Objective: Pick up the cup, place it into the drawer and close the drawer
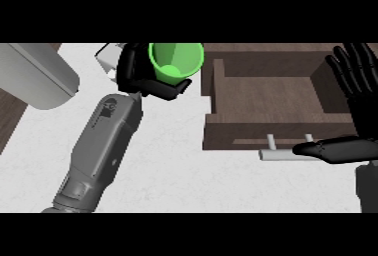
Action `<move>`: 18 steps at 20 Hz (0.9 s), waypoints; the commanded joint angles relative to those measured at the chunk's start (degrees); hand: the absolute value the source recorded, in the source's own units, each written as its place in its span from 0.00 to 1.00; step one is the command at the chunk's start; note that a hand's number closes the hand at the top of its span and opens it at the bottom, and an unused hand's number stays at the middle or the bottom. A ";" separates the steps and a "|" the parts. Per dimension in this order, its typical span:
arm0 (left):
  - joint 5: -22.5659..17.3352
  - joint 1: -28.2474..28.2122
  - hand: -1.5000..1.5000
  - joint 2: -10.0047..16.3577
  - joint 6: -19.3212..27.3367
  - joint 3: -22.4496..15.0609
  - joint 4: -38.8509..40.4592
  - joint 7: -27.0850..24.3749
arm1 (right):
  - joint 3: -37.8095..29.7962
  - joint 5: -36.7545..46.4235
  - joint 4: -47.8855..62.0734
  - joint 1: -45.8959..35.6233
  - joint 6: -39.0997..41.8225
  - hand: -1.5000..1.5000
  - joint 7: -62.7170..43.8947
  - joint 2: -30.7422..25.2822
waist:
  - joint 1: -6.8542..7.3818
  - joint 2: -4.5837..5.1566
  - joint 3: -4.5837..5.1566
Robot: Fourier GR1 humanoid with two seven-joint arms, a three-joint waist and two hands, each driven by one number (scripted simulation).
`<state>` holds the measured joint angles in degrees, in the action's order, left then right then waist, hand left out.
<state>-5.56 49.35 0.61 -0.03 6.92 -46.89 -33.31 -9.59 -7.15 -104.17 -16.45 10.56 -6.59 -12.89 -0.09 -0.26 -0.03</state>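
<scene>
The left robot hand (133, 70) curls round the cup (176, 60) beside the open drawer (266, 95), ready for placing; the right robot hand (363, 100) rests open.

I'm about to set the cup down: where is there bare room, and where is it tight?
Bare: inside the drawer, from its left wall to the right hand; and the counter between the left forearm and the drawer's front. Crowded: the handle, at the right hand's thumb, and the gap between the grey object and the left hand holding the cup.
</scene>
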 commanded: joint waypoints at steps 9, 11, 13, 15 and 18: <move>-4.61 20.75 1.00 -0.60 17.93 -9.87 9.63 16.61 | -0.36 -0.57 -1.14 -0.18 0.39 0.00 0.94 0.04 | -2.27 0.64 -0.01; -5.30 24.09 1.00 -0.61 17.32 -10.21 12.49 20.40 | 1.87 2.04 -0.47 2.51 0.08 0.00 3.41 1.68 | -2.23 0.69 -0.03; -6.87 25.48 1.00 -0.61 20.00 -13.20 17.97 19.36 | 0.28 -0.87 0.84 -0.84 1.85 0.00 2.55 -0.06 | -3.94 1.22 -0.06; -8.11 27.07 1.00 -0.61 21.69 -15.30 21.26 20.25 | 2.54 0.80 -2.13 -0.35 -0.11 0.00 0.36 1.67 | -4.82 1.22 -0.04; -9.96 28.52 1.00 -0.61 21.82 -18.89 24.23 21.50 | 0.17 -0.56 3.46 -4.47 1.99 0.00 1.80 -0.97 | -5.30 1.50 -0.08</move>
<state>-12.86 75.63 0.01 20.30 -7.55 -27.14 -13.63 -8.25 -6.66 -103.20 -17.63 11.52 -4.15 -12.20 -4.39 1.07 -0.10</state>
